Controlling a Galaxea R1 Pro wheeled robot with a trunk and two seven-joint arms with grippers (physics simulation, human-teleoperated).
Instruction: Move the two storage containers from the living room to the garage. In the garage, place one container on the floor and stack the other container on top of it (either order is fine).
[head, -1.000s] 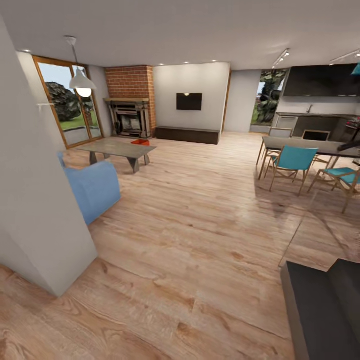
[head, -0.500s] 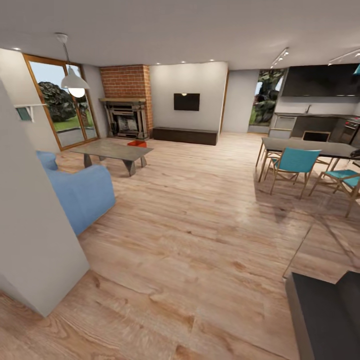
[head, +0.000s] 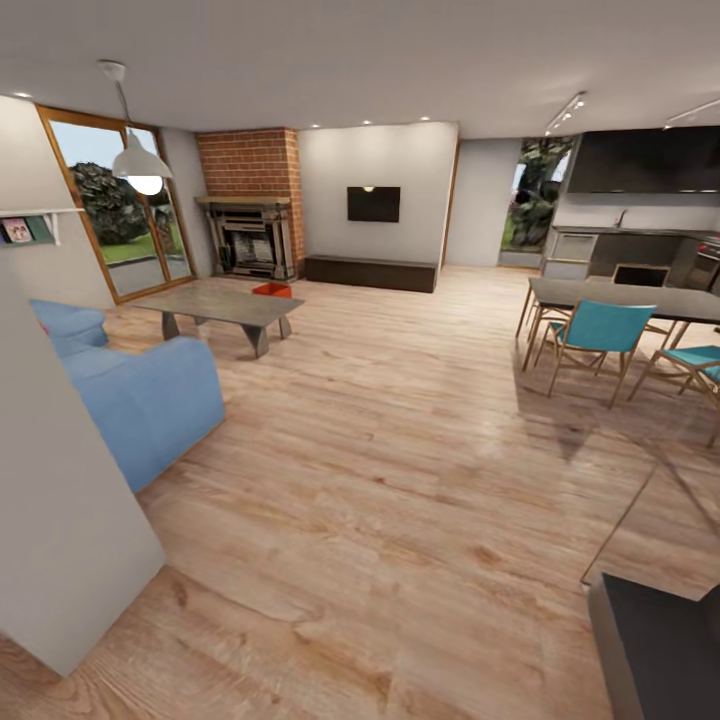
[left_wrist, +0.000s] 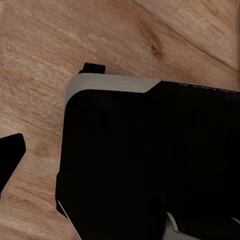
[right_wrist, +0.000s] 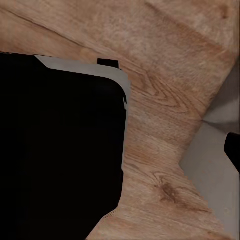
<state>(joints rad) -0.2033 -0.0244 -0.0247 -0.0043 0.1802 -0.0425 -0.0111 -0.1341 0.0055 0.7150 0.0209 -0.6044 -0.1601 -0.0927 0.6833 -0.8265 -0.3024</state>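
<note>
In the head view I look across the living room's light wood plank floor (head: 400, 480). One orange-red storage container (head: 272, 290) shows far off on the floor, partly hidden behind the grey coffee table (head: 225, 303). Only this one bin shows. The left wrist view looks down on a black rounded body (left_wrist: 150, 165) over the planks, with one dark fingertip (left_wrist: 9, 159) at the picture's edge. The right wrist view shows a similar black body (right_wrist: 60, 150) and a dark fingertip (right_wrist: 233, 148). Neither view shows how the jaws stand.
A pale wall corner (head: 60, 520) stands close at the left, with the blue sofa (head: 140, 400) behind it. A dining table with teal chairs (head: 595, 335) is at the right. A dark block (head: 660, 650) sits low right. The TV (head: 373, 203) and fireplace (head: 250, 240) line the far wall.
The whole head view has shifted, so the camera has moved: the near wall corner slid left and down, and more of the sofa and window shows. Nothing in the room itself moved.
</note>
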